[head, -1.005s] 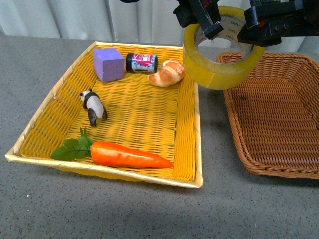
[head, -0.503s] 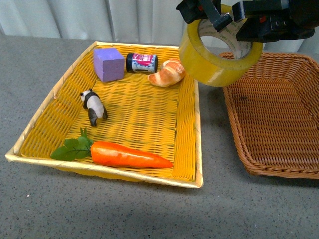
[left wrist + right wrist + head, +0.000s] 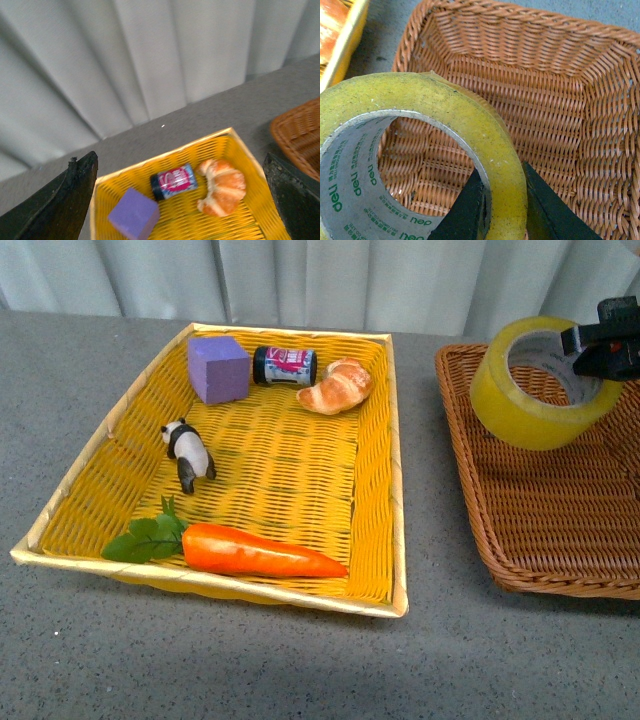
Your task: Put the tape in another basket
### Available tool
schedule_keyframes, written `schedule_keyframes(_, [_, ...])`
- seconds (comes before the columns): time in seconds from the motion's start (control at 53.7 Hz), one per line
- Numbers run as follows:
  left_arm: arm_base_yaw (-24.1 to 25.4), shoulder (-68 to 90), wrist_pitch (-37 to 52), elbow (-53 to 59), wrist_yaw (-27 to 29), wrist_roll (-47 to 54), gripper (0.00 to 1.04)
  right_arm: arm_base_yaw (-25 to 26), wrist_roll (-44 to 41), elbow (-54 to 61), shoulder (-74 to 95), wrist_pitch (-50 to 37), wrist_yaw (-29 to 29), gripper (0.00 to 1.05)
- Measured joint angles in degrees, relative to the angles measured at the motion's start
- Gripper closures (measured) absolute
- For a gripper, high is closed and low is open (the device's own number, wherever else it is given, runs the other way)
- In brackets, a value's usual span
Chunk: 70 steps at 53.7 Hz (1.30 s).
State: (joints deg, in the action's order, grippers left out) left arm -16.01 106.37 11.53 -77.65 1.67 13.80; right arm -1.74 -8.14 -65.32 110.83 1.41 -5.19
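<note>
The yellow tape roll (image 3: 530,400) hangs in the air above the brown wicker basket (image 3: 560,560) at the right. My right gripper (image 3: 590,348) is shut on the roll's wall, one finger inside the core and one outside. In the right wrist view the tape (image 3: 450,120) fills the foreground, pinched in my right gripper (image 3: 502,210), with the basket floor (image 3: 545,115) below it. My left gripper (image 3: 180,200) is open and empty, high above the far end of the yellow tray (image 3: 240,150); it does not show in the front view.
The yellow tray (image 3: 385,440) at the left holds a purple cube (image 3: 217,368), a small jar (image 3: 284,366), a croissant (image 3: 337,386), a toy panda (image 3: 187,454) and a carrot (image 3: 255,550). A grey curtain hangs behind the table.
My right gripper has carried the tape to the right, from over the tray's far right corner to above the brown basket, and a little lower.
</note>
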Motion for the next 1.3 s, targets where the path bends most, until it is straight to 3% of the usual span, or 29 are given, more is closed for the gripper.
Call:
schedule_keyframes(0.279, [1.5, -0.3, 4.7, 6.5, 6.8, -7.0, 0.06, 1.4, -0.2, 0.0, 5.1, -0.3, 2.4, 0.89])
schedule_keyframes(0.745, [0.3, -0.3, 5.7, 7.7, 8.0, -9.6, 0.06, 3.5, -1.1, 1.1, 7.8, 0.6, 5.3, 0.89])
schedule_keyframes(1.191, [0.3, -4.0, 10.6, 10.3, 14.5, -10.9, 0.06, 4.5, -0.9, 6.2, -0.5, -11.5, 7.7, 0.13])
schedule_keyframes(1.229, [0.3, -4.2, 11.0, 10.4, 14.4, -11.0, 0.07, 4.6, -0.3, 6.6, -0.6, -13.0, 7.2, 0.09])
schedule_keyframes(1.303, [1.0, -5.3, 21.8, 15.5, 12.6, -12.1, 0.18, 4.7, 3.0, 13.5, 0.5, -34.7, 3.1, 0.2])
